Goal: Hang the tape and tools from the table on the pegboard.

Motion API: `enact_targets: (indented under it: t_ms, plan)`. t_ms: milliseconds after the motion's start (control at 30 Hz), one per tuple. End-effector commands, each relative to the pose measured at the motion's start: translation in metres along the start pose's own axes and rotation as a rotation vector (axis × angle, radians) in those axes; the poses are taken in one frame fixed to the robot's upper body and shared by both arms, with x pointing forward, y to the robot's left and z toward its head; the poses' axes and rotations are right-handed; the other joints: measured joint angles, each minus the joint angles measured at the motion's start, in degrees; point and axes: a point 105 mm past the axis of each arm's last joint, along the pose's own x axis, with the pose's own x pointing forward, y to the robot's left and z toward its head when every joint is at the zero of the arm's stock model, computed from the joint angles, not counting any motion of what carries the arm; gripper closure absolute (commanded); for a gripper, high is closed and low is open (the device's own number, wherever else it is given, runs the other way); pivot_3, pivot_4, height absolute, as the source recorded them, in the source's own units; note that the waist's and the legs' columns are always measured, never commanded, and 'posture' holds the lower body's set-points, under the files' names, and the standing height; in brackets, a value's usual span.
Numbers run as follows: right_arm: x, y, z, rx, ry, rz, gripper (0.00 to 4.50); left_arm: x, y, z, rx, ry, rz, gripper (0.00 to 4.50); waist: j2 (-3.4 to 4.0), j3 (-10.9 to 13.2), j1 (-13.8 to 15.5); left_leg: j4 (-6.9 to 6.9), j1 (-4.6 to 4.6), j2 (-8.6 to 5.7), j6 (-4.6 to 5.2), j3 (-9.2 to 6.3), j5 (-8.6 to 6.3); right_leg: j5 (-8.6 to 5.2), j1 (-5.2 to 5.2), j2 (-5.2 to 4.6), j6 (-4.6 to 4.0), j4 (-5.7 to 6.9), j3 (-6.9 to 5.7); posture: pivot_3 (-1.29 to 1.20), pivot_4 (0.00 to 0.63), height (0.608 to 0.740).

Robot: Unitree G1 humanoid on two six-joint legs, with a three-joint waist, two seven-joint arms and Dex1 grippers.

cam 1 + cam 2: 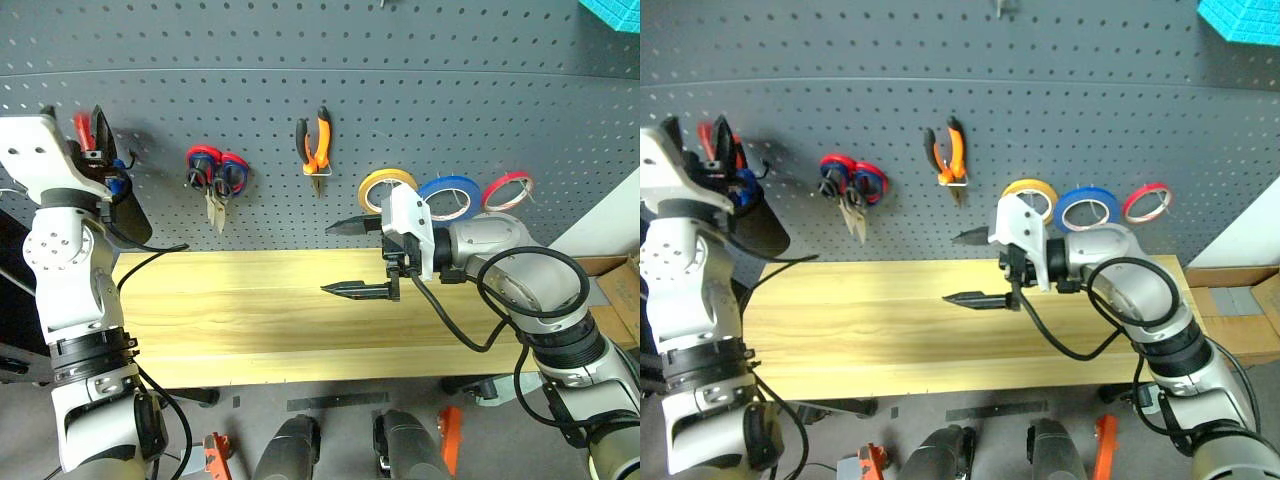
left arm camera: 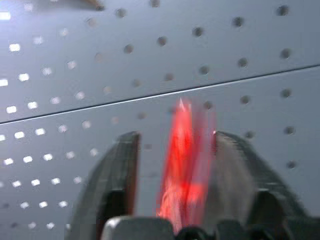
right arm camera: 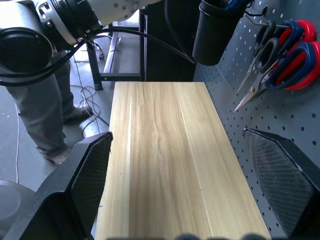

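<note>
At the upper left of the left eye view, the left gripper [image 1: 92, 135] is raised against the large dark grey-blue perforated pegboard [image 1: 450, 80], with the slim red-handled screwdriver [image 1: 80, 128] between its fingers. Just below hangs a black cup-shaped holder [image 1: 128, 215], probably where the screwdriver is meant to go. Along the board's middle hang scissors with red and blue handle loops [image 1: 215, 180], orange-and-black-handled pliers [image 1: 315, 145], a yellow tape roll [image 1: 388, 185], the flat blue ring of tape with a white core [image 1: 450, 195] and a thin red roll [image 1: 508, 190], so most of the job looks done. At centre, the right gripper [image 1: 330, 258] hovers over the long light wooden table [image 1: 250, 310], jaws spread wide and empty, seemingly parked out of the way.

Low in the left wrist view, the red handle stands blurred between two black fingers [image 2: 120, 175] set wider than it, a gap showing on one side. I read that as an open hand letting go, though whether the handle touches the other finger I cannot tell.

Across the right wrist view, the bare tabletop runs away between the parted fingers, the scissors hang on hooks at upper right, and a person's trouser legs [image 3: 40, 110] stand at left.
</note>
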Motion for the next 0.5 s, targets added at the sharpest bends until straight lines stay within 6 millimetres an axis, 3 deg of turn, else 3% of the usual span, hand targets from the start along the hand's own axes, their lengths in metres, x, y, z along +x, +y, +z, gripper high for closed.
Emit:
enact_targets:
  t_ms: [33, 100, 167, 300, 400, 500]
  plan:
    - [-0.004, 0.000, 0.009, -0.042, -0.021, -0.009, 0.00, -0.001, 0.008, 0.023, -0.013, -0.095, 0.040, 0.47, -0.01, 0.0, 0.0, 0.00, 0.00, 0.00, 0.00, 0.00, 0.00, 0.00, 0.00, 0.00, 0.00, 0.00, -0.01, -0.08, 0.165, 0.740]
    - [-0.004, -0.002, 0.009, -0.041, -0.021, -0.015, 0.00, 0.001, 0.006, 0.031, -0.023, -0.124, 0.040, 0.02, -0.03, 0.0, 0.0, 0.01, 0.00, 0.00, 0.00, 0.00, 0.00, 0.00, 0.01, 0.00, 0.00, 0.00, -0.01, -0.08, 0.164, 0.740]
    - [-0.004, -0.003, 0.009, -0.041, -0.020, -0.021, 0.00, 0.004, -0.001, 0.043, -0.028, -0.162, 0.024, 0.02, -0.04, 0.0, 0.0, 0.02, 0.00, 0.00, 0.00, 0.00, 0.00, 0.00, 0.01, 0.00, 0.00, 0.00, -0.01, -0.08, 0.164, 0.740]
    - [-0.008, -0.005, 0.009, -0.031, -0.025, -0.047, 0.00, 0.007, -0.057, 0.077, -0.044, -0.239, -0.202, 0.02, -0.12, -0.1, 0.3, 0.09, -0.08, -0.01, 0.00, -0.05, 0.00, 0.00, 0.01, 0.00, 0.00, 0.00, -0.04, -0.09, 0.163, 0.740]
    - [-0.014, -0.005, 0.009, -0.010, -0.036, -0.066, 0.00, -0.008, -0.102, 0.078, -0.050, -0.194, -0.446, 0.02, -0.11, -0.1, 0.4, 0.20, -0.13, -0.05, 0.01, -0.02, -0.01, 0.02, 0.04, -0.04, 0.04, -0.02, -0.01, -0.10, 0.164, 0.740]
    - [-0.020, -0.005, 0.008, 0.013, -0.043, -0.085, 0.00, -0.023, -0.124, 0.066, -0.072, -0.086, -0.589, 0.02, -0.10, -0.2, 0.1, 0.21, -0.11, -0.04, 0.02, 0.01, -0.01, 0.03, 0.03, -0.03, 0.06, 0.02, 0.03, -0.10, 0.165, 0.740]
